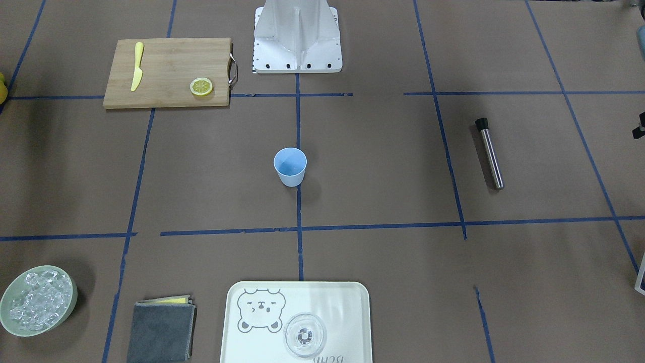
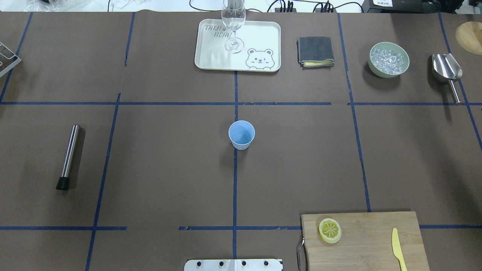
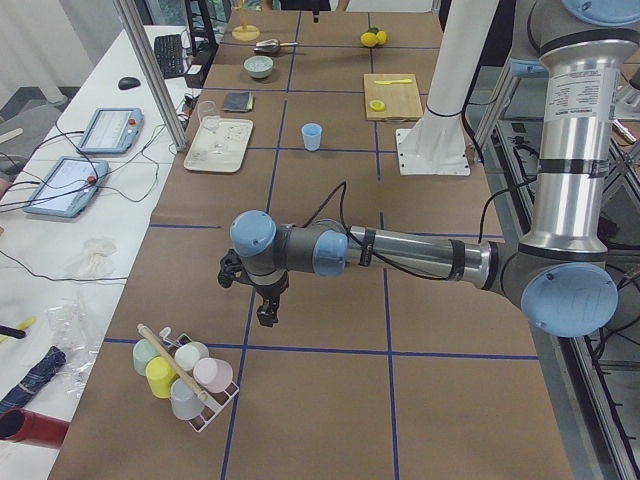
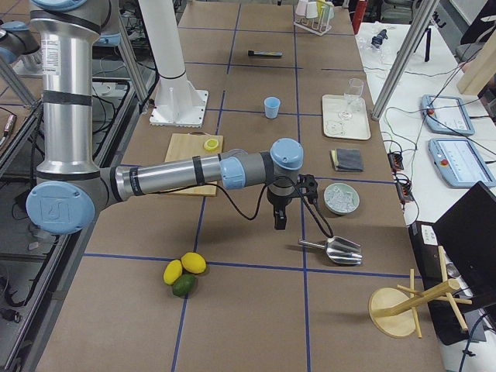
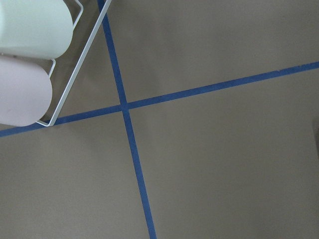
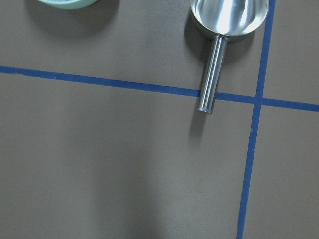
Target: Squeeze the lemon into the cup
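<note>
A round lemon slice (image 2: 330,230) lies on the wooden cutting board (image 2: 372,237), near the robot's base on its right side. It also shows in the front view (image 1: 201,86). The light-blue cup (image 2: 241,134) stands upright and empty at the table's centre (image 1: 290,166). My left gripper (image 3: 268,310) hangs over the far left end of the table, next to a cup rack. My right gripper (image 4: 279,221) hangs over the far right end, near the scoop. Both show only in the side views, and both are open.
A yellow plastic knife (image 2: 397,248) lies on the board. A steel muddler (image 2: 69,156) lies to the left. At the far edge are a tray (image 2: 211,56) with a clear glass (image 2: 234,22), a grey cloth (image 2: 315,51), a bowl of ice (image 2: 388,59) and a metal scoop (image 2: 447,71).
</note>
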Robot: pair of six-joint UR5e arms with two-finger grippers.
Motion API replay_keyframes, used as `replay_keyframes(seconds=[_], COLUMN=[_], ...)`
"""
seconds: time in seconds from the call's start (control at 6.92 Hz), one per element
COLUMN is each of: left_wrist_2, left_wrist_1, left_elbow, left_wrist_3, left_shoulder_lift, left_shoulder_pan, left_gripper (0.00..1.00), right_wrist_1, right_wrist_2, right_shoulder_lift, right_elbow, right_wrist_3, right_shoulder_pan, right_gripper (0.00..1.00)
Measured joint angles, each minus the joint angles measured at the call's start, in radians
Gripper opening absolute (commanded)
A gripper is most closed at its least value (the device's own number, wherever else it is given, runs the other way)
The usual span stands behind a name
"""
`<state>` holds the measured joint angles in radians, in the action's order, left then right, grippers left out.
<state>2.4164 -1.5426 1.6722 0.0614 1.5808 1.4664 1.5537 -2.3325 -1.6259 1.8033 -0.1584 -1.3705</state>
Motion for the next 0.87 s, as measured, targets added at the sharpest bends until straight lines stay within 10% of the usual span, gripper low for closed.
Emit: replay_keyframes(seconds=[0.87], left_wrist_2=[0.013], left_wrist_1=[-0.018], left_elbow=[0.063], left_wrist_3=[-0.010], left_shoulder_lift=[0.008], left_shoulder_pan=[0.001], left_gripper=[1.00], right_wrist_1=[-0.003], right_wrist_2=[-0.035], right_shoulder_lift=[-0.007], right_elbow=[0.065], right_wrist_3=[-0.035], right_shoulder_pan=[0.002], right_gripper=[1.00])
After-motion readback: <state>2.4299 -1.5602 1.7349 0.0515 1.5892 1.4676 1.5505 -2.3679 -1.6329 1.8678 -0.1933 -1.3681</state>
